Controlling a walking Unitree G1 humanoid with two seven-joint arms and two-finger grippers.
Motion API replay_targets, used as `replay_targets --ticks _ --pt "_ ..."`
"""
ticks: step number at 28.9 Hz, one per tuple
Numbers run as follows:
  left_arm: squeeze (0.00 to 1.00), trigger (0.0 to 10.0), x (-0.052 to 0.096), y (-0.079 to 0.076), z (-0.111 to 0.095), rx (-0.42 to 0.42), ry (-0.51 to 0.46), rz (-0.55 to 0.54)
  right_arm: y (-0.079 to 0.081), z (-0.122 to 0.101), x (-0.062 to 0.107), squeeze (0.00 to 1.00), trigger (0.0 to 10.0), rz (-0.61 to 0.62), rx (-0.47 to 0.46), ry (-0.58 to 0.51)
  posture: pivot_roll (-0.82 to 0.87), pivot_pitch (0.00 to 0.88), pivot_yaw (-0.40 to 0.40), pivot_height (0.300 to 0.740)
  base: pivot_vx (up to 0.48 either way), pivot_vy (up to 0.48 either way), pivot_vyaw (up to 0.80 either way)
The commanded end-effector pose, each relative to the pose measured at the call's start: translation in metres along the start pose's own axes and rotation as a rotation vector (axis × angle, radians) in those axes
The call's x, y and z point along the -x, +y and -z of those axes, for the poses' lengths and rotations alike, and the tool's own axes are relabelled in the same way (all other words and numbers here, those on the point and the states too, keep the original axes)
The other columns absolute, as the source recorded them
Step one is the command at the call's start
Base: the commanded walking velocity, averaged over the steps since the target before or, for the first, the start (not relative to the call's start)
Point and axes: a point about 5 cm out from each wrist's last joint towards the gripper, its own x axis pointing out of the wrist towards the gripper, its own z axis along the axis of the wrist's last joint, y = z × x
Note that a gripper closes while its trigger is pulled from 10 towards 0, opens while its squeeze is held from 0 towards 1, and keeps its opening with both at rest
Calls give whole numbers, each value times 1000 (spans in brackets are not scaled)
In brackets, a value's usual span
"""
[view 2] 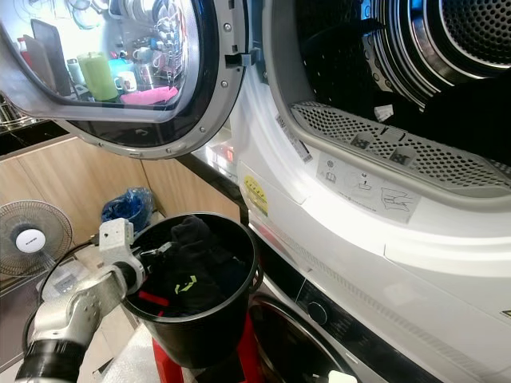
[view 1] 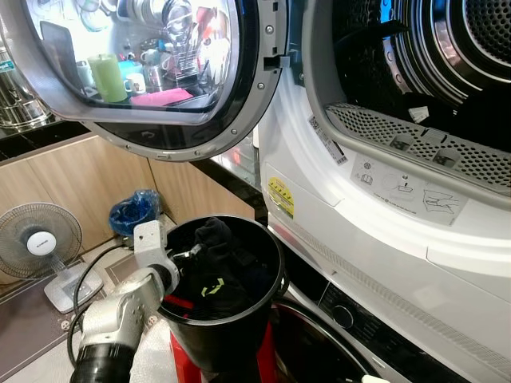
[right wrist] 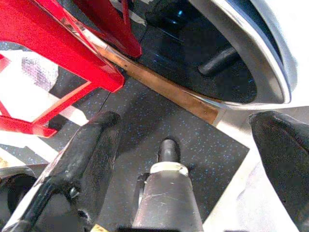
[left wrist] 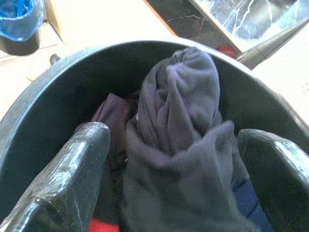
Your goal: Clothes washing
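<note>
A black bucket [view 1: 263,319] stands on a red stool below the open dryer drum [view 1: 431,56]. Dark clothes [view 1: 219,263] are heaped inside it, a bunched dark grey garment [left wrist: 183,135] on top. My left gripper [view 1: 190,257] reaches over the bucket's near rim, open, its two fingers [left wrist: 72,179] set on either side of the grey garment. My right gripper [right wrist: 193,159] hangs low and open above dark speckled flooring, holding nothing.
The dryer's round door [view 1: 144,72] is swung open to the left above the bucket. A second machine [view 1: 351,319] sits beneath the dryer. A white floor fan [view 1: 40,243] and a blue bag [view 1: 134,211] stand at the left by wooden cabinets. Red stool legs [right wrist: 63,58] are near the right gripper.
</note>
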Motion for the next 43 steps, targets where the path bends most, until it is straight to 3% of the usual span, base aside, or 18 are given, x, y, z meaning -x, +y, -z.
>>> replay_targets --ticks 1,5,10,15,20,27,31,34,37,38,43 --pt "1000 10000 -4 0 -5 25 -1 12 1 1 0 0 10000 -5 11 6 78 0 36 740 0 0 0" --pt "1000 10000 -16 -13 -9 87 24 109 -3 -1 0 0 10000 5 13 -1 61 0 30 740 0 0 0" --pt "1000 10000 -24 -29 6 6 125 235 -8 -5 -1 0 10000 12 20 -10 48 0 18 740 0 0 0" --pt "1000 10000 -28 -36 14 -75 155 174 -10 -6 -1 0 10000 9 26 -11 47 3 17 740 0 0 0" --pt "1000 10000 -26 -60 5 -33 105 149 -9 -5 -1 0 10000 -7 18 -12 53 5 15 740 0 0 0" --pt "1000 10000 -24 -72 9 -20 76 116 -4 -5 -1 0 10000 -36 23 -10 57 5 11 740 0 0 0" --pt "1000 10000 -26 -72 16 58 63 55 -1 -7 -1 0 10000 -55 26 -13 52 3 12 740 0 0 0" --pt "1000 10000 -23 -68 14 119 -26 -55 0 -8 -1 0 10000 -61 30 -13 54 2 11 740 0 0 0" --pt "1000 10000 -16 -68 10 -3 -114 -82 0 -8 -1 0 10000 -62 31 -14 56 2 10 740 0 0 0" --pt "0 10000 -12 -64 12 -57 -134 -108 1 -7 -1 0 10000 -66 35 -12 60 0 10 740 0 0 0" --pt "0 10000 3 -50 29 -97 -144 -222 1 -5 -1 0 10000 -68 49 -8 56 0 13 740 0 0 0"
